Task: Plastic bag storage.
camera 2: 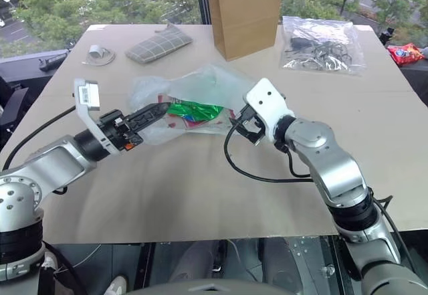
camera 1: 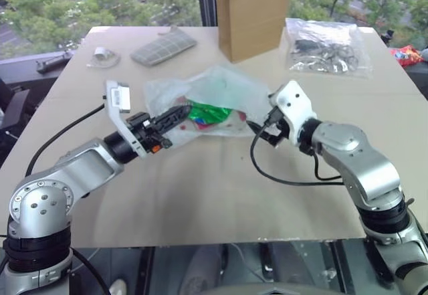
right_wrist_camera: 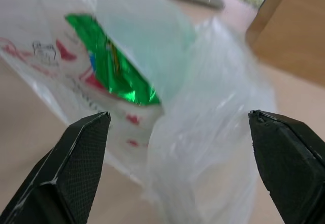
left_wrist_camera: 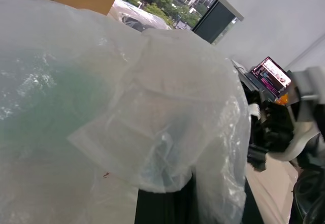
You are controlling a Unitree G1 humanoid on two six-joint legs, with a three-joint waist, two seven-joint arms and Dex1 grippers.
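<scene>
Between both jaws, the plastic bag (camera 2: 200, 97) lies, left jaws pinching it.

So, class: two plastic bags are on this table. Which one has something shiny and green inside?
The plastic bag gripped by the left gripper; the bag of dark clips beside the brown paper bag doesn't.

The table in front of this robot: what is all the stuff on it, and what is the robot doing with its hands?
plastic bag: one, translucent whitish with pink-red print, table middle, held up.
snack packet: one, shiny green, inside that bag.
paper bag: one, brown, upright at the far edge.
bag of clips: one, clear with dark clips, far right.
grey cloth: one, far left.
small whitish object: one, left of the cloth.
table: one, beige.
left gripper: black, shut on the plastic bag.
right gripper: black, open, facing the bag.
</scene>
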